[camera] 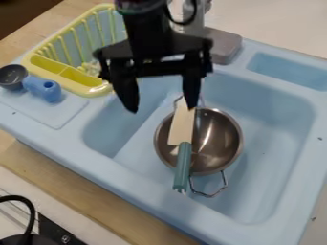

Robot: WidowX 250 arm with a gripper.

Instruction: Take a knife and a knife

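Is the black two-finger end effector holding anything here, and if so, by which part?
Nothing is held: the end effector is open, and the cream-bladed, teal-handled knife lies across the round, shiny metal pot.

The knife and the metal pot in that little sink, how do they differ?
The knife is long and narrow, while the pot is round and hollow. The knife has a cream blade and a teal handle; the pot is shiny metal with wire handles. The knife lies across the pot, whereas the pot sits in the blue sink. Both have something to hold them by.
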